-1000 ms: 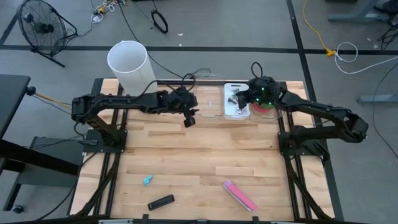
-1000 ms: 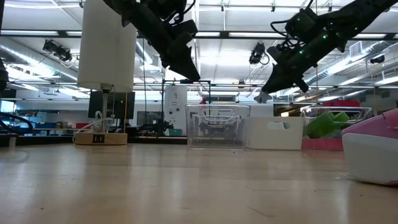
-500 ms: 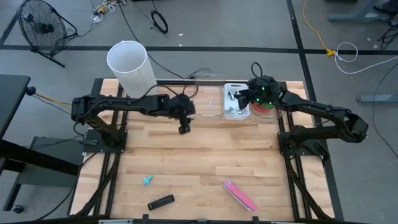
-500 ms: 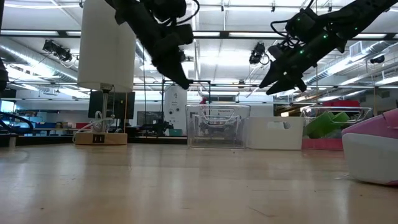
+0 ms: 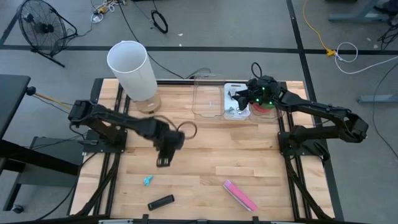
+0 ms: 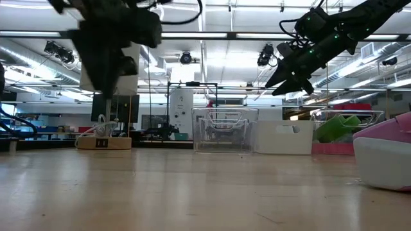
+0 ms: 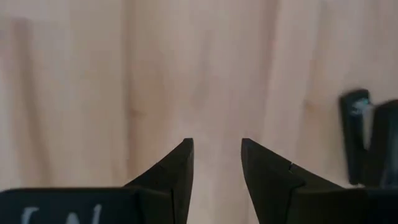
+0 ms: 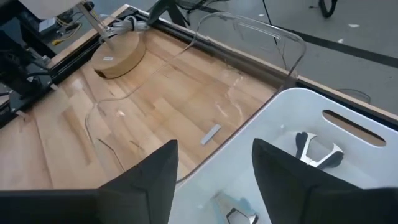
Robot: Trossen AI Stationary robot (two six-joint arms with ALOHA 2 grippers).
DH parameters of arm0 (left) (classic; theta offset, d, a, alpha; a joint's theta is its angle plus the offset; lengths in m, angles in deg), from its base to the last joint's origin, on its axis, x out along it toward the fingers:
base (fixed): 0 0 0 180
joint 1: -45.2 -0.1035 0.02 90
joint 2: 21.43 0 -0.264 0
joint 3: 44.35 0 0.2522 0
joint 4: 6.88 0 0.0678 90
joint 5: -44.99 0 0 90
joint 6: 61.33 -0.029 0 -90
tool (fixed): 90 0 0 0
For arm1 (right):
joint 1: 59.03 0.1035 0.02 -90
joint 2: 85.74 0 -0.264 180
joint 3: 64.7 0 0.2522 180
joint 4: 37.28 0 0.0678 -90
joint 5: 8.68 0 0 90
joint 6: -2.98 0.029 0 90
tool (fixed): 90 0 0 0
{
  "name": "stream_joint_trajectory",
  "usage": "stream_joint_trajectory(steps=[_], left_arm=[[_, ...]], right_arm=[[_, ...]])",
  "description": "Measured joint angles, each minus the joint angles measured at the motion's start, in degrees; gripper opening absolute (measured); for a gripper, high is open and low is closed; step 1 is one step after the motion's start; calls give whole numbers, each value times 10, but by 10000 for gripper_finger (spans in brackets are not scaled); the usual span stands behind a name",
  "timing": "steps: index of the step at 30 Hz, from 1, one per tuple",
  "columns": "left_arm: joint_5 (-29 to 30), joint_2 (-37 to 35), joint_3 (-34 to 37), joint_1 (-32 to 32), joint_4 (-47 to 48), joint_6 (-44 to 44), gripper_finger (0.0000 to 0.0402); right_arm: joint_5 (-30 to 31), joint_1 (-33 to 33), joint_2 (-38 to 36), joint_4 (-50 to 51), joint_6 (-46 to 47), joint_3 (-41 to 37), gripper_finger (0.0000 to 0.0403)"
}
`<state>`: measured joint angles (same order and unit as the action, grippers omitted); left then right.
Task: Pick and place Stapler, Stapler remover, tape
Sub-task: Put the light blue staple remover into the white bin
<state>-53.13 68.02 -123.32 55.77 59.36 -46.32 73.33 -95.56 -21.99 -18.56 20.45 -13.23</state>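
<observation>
My left gripper point(image 5: 163, 160) is open and empty above bare wood, left of the table's middle; its wrist view point(image 7: 216, 155) shows a black object point(image 7: 367, 146) off to one side. My right gripper point(image 5: 234, 97) is open and empty above the white bin point(image 5: 244, 116) at the far edge, which holds a black-and-white staple remover point(image 8: 317, 149). Green and red tape rolls point(image 5: 263, 108) lie in a bin mostly hidden under the right arm. A black stapler point(image 5: 160, 202), a pink stapler point(image 5: 240, 195) and a small blue staple remover point(image 5: 147, 180) lie flat near the near edge.
A clear bin point(image 5: 208, 99) stands left of the white bin. A tall white lamp shade point(image 5: 130, 65) on a round wooden base point(image 5: 149, 102) stands at the far left. Bare wood lies across the table's middle point(image 5: 236, 149).
My left gripper has swept from beside the clear bin at the far edge toward the table's near edge and a little to the left, now over the open wood. My right gripper has stayed over the white bin.
</observation>
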Motion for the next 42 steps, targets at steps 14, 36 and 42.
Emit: stream_joint_trajectory(steps=[14, 36, 42], left_arm=[[106, 0, 0, 208, 61, 372, 138], [23, 90, 0, 290, 74, 671, 150], [6, 110, 0, 289, 52, 684, 188]], right_arm=[[0, 11, 0, 0, 0, 0, 206], [0, 35, 0, -3, -15, 0, 206], [0, 35, 0, -3, -15, 0, 206]])
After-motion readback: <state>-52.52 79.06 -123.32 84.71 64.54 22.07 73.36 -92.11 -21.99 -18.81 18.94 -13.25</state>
